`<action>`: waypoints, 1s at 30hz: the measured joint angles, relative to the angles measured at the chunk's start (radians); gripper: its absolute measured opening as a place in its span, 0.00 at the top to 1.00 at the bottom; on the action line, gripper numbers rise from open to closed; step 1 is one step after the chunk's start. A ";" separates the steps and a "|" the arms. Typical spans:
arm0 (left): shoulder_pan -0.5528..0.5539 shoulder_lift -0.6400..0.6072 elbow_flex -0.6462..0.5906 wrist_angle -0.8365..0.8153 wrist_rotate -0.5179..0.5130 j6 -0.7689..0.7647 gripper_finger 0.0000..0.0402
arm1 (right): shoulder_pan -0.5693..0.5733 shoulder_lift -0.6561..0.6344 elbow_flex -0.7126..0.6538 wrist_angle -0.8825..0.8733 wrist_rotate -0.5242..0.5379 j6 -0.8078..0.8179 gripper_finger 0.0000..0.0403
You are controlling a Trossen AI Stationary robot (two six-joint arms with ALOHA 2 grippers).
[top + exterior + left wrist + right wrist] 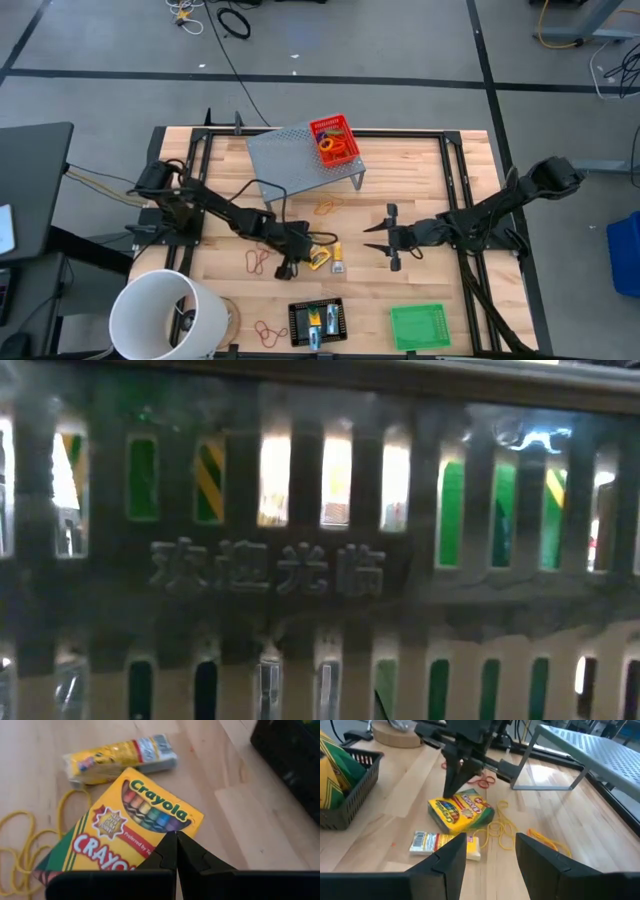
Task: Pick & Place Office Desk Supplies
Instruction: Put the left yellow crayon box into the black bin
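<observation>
A yellow-green crayon box (319, 260) (125, 827) lies flat on the wooden table, with a small yellow packet (339, 261) (120, 756) beside it. My left gripper (291, 264) (176, 842), shut, slants down at the box from the table's left. In the right wrist view its tips (448, 794) stand at the box's far edge (460, 811). My right gripper (389, 240) (490, 845) hangs open to the right of the box, holding nothing. Yellow rubber bands (22, 845) (504, 827) lie loose against the box. My left gripper's shut fingertips (172, 837) stand at the crayon box's printed top face, near its long edge (165, 827). They slant down from the table's left. The box lies flat on the table. Whether the tips touch it I cannot tell.
A grey perforated riser (300, 155) at the back carries a red tray (335, 142). A black tray (316, 322) and a green tray (420, 326) sit at the near edge, with a white bucket (165, 315) at near left. Rubber bands (257, 262) lie scattered. A slotted tray wall (320, 575) fills the low view.
</observation>
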 joint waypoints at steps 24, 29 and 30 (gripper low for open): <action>-0.041 -0.112 -0.002 -0.060 -0.312 0.031 1.00 | 0.000 0.000 0.006 -0.048 0.003 0.021 0.56; -0.042 -0.144 0.000 -0.087 -0.197 0.067 1.00 | 0.000 0.000 0.006 -0.048 0.003 0.021 0.56; -0.046 -0.148 0.000 -0.111 -0.162 0.068 1.00 | 0.000 0.000 0.006 -0.050 0.003 0.021 0.56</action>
